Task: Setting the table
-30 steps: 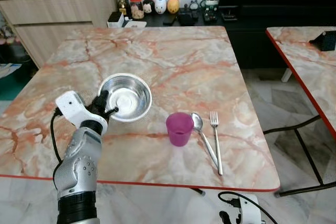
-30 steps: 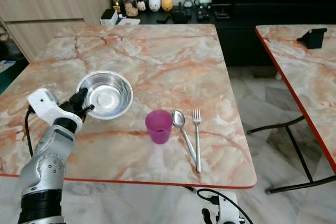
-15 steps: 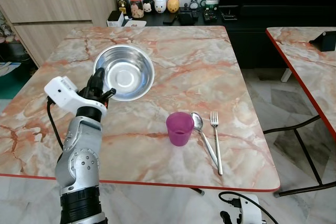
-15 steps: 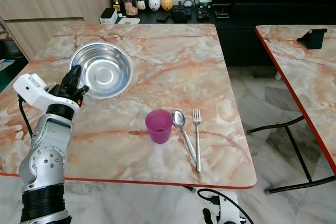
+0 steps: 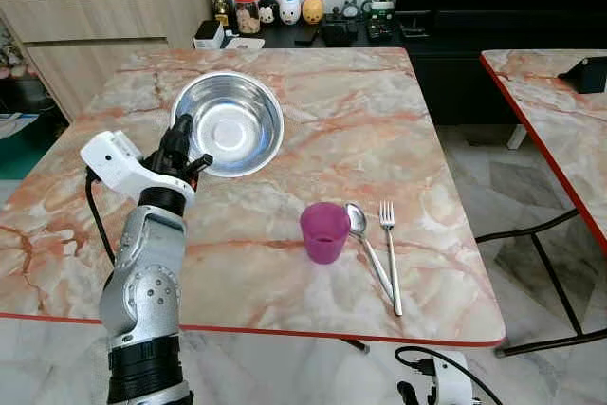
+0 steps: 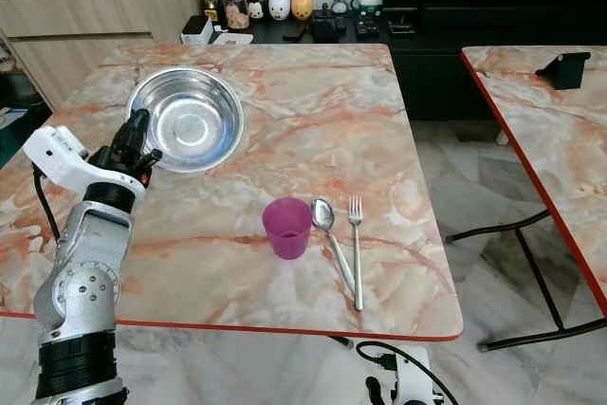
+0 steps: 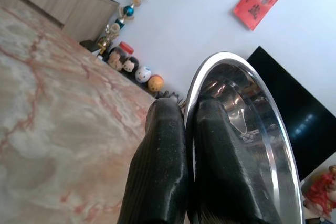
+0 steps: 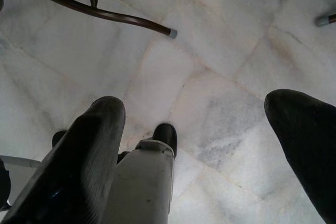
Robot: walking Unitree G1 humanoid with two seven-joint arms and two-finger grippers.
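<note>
The bowl (image 5: 228, 127), shiny steel, is pinched at its near rim by the left gripper (image 5: 182, 152), one finger inside and one outside, held over the far left part of the table (image 5: 379, 130). It looks light and stiff but probably slippery, so a thin rim pinch may let it tilt; a deeper grip would be safer. The cup (image 5: 324, 232), spoon (image 5: 366, 243) and fork (image 5: 390, 253) lie near the front edge. The right gripper (image 8: 210, 145) hangs spread above the floor (image 8: 210, 51).
</note>
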